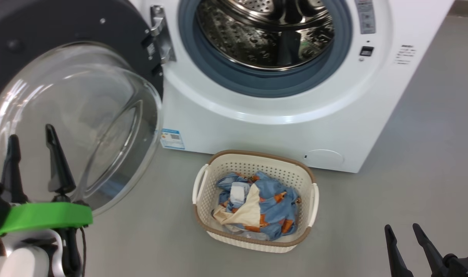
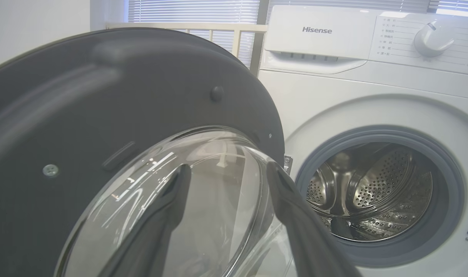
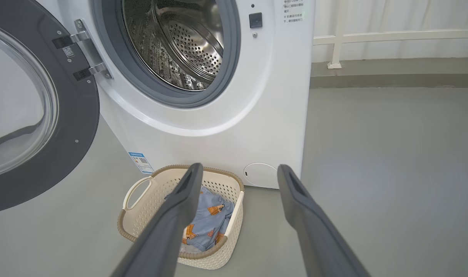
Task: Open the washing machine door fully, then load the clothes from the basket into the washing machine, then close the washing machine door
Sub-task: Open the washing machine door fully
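The washing machine (image 1: 280,127) is a smooth white box standing on a matte grey floor (image 1: 411,154). Its mouth is ringed by a grey rubber gasket (image 1: 257,84), and behind that is a shiny steel drum (image 1: 264,34) pierced with small holes.

The door (image 1: 114,42) hangs open on a metal hinge (image 1: 161,34) at the left of the mouth. It is a round dark disc, and its inner face is turned out towards us. The clear glass bowl (image 1: 84,127) at its centre bulges our way and catches streaks of light.

Low on the machine's front are a blue label (image 1: 172,138) and a round flap (image 1: 324,157). Just before them on the floor stands the basket (image 1: 257,161), cream plastic with perforated walls, a brown woven-look rim and a handle at each side.

The clothes (image 1: 272,207) lie crumpled inside it, soft light blue cloth with orange print, folded over with cream and white pieces.

Our left gripper (image 1: 30,132) has a green band (image 1: 45,215) at the wrist and rises in front of the glass bowl. Its dark tapered fingers are apart, with nothing between them. Whether they touch the glass we cannot tell.

Our right gripper (image 1: 402,227) is at the lower right, well apart from the basket. Its fingers are also spread and empty.
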You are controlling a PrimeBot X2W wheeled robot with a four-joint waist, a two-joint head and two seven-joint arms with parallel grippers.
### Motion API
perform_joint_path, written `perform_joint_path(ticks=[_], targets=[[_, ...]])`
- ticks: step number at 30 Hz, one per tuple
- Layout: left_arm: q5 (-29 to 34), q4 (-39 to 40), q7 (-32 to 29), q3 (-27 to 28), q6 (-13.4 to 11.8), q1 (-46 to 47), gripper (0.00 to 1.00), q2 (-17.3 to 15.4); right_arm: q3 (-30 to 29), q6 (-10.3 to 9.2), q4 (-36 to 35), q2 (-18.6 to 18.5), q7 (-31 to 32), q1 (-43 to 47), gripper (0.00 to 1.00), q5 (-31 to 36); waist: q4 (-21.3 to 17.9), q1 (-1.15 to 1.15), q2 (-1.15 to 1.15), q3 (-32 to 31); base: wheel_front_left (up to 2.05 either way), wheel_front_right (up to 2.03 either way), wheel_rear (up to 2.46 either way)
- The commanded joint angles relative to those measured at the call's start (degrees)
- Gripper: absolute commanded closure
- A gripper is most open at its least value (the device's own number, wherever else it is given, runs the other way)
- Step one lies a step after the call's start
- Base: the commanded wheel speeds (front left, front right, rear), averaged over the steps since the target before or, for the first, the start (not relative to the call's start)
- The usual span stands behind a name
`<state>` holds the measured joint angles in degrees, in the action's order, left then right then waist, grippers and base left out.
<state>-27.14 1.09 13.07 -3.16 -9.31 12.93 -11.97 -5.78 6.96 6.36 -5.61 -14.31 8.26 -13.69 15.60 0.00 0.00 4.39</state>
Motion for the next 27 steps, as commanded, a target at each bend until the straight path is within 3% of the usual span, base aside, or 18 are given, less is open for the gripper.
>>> perform_joint_path(ticks=[1,13,27], targets=[[0.6,2.6,-0.3,1.6,0.0,0.2,0.00,-1.6,1.6,0.53,-1.8,-0.6,-0.7,-0.7,0.00,0.7,-2.7,0.00,0.00,-1.0,0.00,0.00,0.00],[1.0,6.3,-1.2,-2.3,1.0,-6.1,0.00,-0.9,1.9,0.53,-3.1,-0.2,-0.7,0.7,0.00,0.9,-10.1,0.00,0.00,-3.5,0.00,0.00,0.00],[1.0,-0.2,1.7,-3.0,7.0,-13.3,0.00,-0.5,2.4,0.53,-4.5,-0.7,-0.7,1.3,0.00,1.2,-19.2,0.00,0.00,-3.8,0.00,0.00,0.00]])
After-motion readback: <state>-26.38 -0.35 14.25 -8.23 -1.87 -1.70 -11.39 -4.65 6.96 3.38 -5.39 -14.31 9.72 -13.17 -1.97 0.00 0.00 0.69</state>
